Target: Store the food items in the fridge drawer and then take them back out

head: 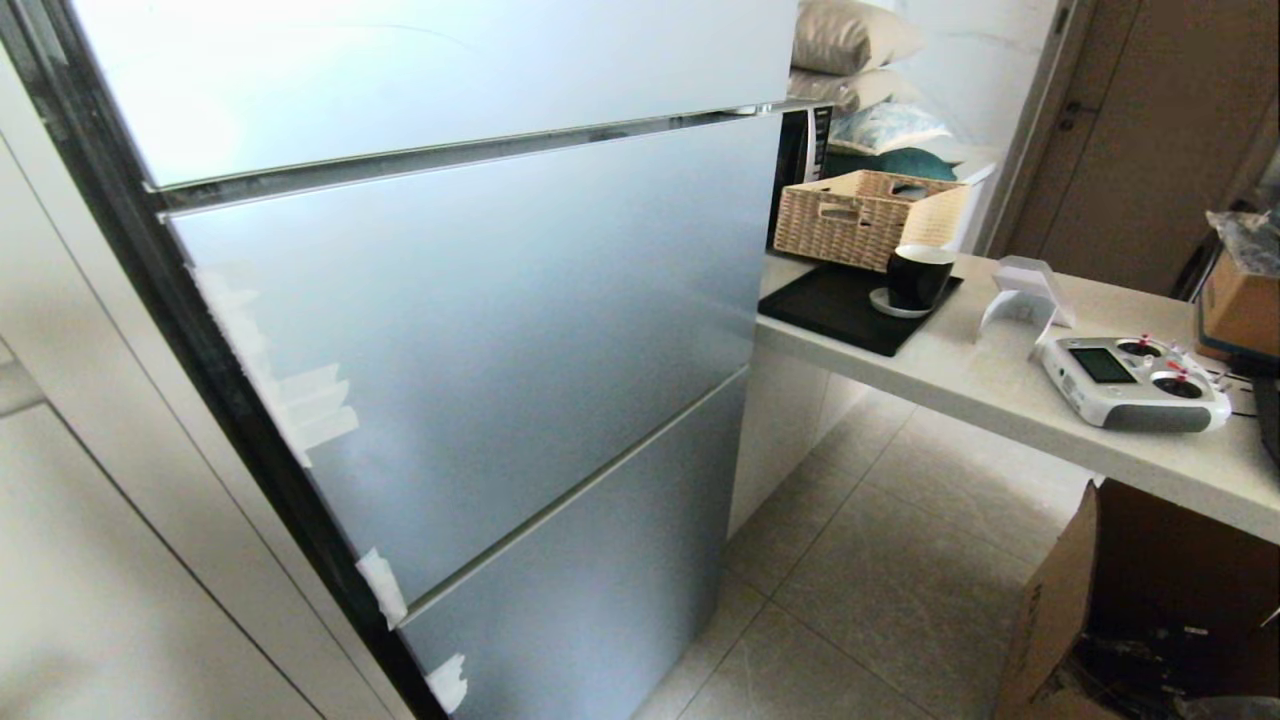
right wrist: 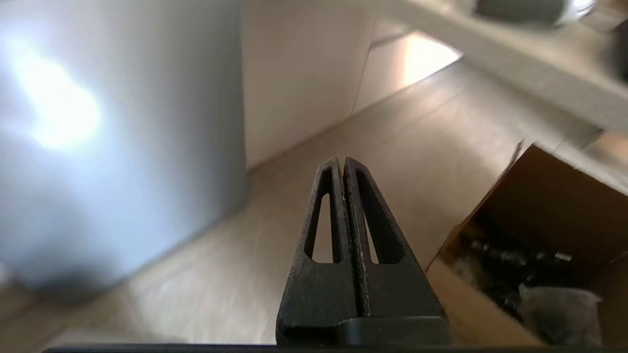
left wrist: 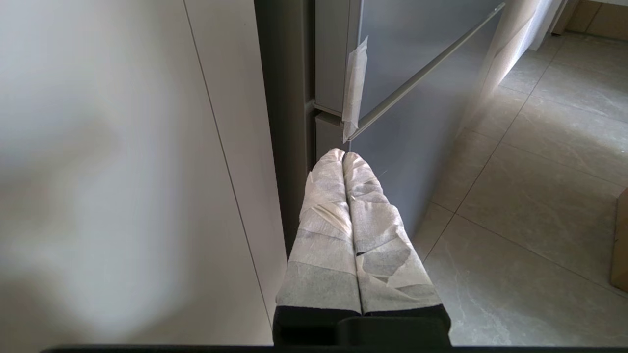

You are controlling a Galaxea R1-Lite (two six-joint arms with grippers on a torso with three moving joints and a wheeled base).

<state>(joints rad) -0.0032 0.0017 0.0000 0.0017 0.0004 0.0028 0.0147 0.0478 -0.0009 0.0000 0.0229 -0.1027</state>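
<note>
Item: my left pincer point(left wrist: 344, 156), nearest the lens, fingers point(left wrist: 324, 230) wrapped in white tape and pressed together on nothing, tips close to the fridge point(head: 480, 300) at its lower door seam.

Item: my right pincer point(right wrist: 342, 161), bare black, fingers together and empty, held above the tiled floor point(right wrist: 392, 147) between the fridge and an open cardboard box point(right wrist: 530, 235).

Item: fridge, silver-grey, all door fronts shut; white tape scraps point(head: 385, 588) stuck along its left edge. The fridge drawer and the food items were not to be seen; with the doors shut, I could not tell where they lay.

Item: worktop point(head: 1000, 390), pale, to the right of the fridge. It carried a black tray point(head: 830, 305) with a dark cup point(head: 918, 275) on a saucer, a woven basket point(head: 860, 215) behind the tray, a white stand point(head: 1025, 295), and a white handheld controller point(head: 1135, 382) near the front edge.

Item: cushions point(head: 860, 60), stacked behind the basket.

Item: white cabinet panels point(left wrist: 122, 171), left of the fridge.
</note>
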